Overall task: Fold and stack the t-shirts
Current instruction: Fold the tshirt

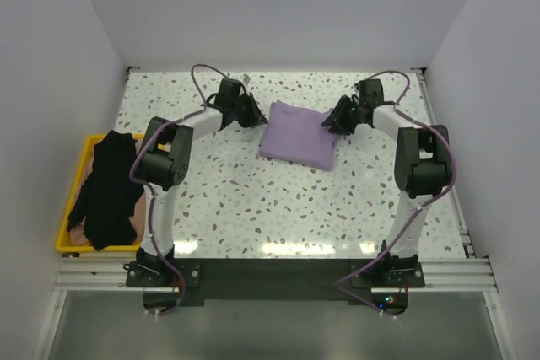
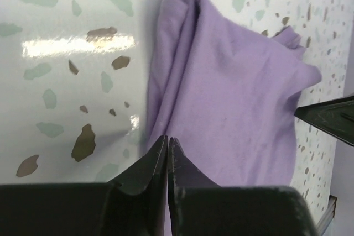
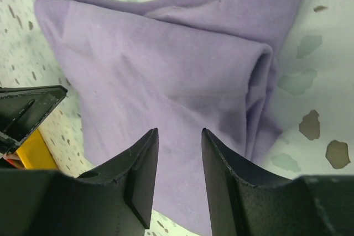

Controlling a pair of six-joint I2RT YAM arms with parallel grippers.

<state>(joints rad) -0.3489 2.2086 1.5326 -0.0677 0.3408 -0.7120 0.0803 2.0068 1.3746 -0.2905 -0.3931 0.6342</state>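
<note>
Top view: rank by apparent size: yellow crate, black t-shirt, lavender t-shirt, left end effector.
1. yellow crate, by outline; mostly covered
2. black t-shirt, close behind, draped over the crate
3. lavender t-shirt, folded
4. left end effector, clearly smallest

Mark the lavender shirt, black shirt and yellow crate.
lavender shirt (image 1: 297, 135): top external view, middle of the folded fabric.
black shirt (image 1: 110, 187): top external view, middle of the bunched fabric.
yellow crate (image 1: 78, 170): top external view, left rim.
</note>
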